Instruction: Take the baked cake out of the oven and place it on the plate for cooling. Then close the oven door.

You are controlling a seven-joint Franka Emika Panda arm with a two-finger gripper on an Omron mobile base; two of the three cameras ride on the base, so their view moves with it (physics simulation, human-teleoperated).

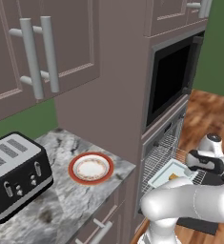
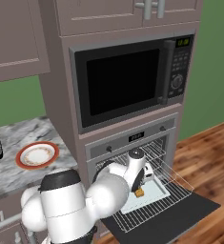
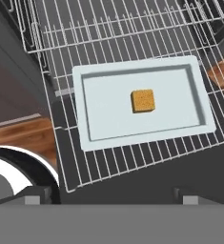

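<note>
cake [image 3: 143,101] sits loose in the middle of the pale tray [image 3: 142,136], which lies on the pulled-out wire rack [image 3: 108,43] over the lowered oven door [image 2: 180,214]. the gripper [image 3: 113,195] hangs above it with its jaws spread wide and nothing between them; only the two dark tips show at the near edge of the hand view.

what could go wrong from here, as i judge it:

- the cake is small against the wide jaws, so a descent that drifts to either side would put one finger on top of it, or nudge it across the smooth tray floor rather than bracket it.
- coming down too deep would press the tips into the tray, and the tray could slide or tilt on the rack wires.
- a hard squeeze may crush or crumble a soft block; a light one may let it slip during the carry.
- the plate [image 1: 91,167] waits on the marble counter [image 1: 56,205] to the left of the oven [image 2: 132,143], well apart from the tray, beyond the cabinet side. a low swing could clip that corner or the rack's raised edge and knock the cake free.
- the toaster [image 1: 15,174] stands near the plate, leaving less room for a wide approach.
</note>
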